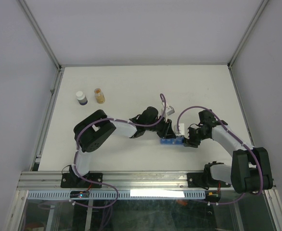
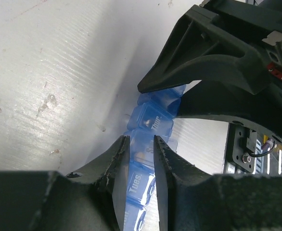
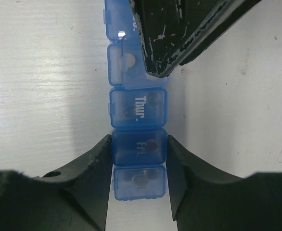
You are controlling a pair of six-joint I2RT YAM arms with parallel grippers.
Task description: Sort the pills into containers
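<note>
Right wrist view: translucent blue pill strip (image 3: 138, 111), lids marked Thur. and Fri., round pills (image 3: 139, 180) dimly inside, lies on tabletop (image 1: 131, 82) well right of orange-filled bottle (image 1: 99, 95); right tool (image 3: 138, 144) clamps it, left tool (image 2: 139, 144) hovers over it.

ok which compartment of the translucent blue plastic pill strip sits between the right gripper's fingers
The compartment lettered Fri. of the translucent blue plastic pill strip: the right gripper flanks it on both sides. Its neighbour Thur. lies just beyond the fingertips.
</note>
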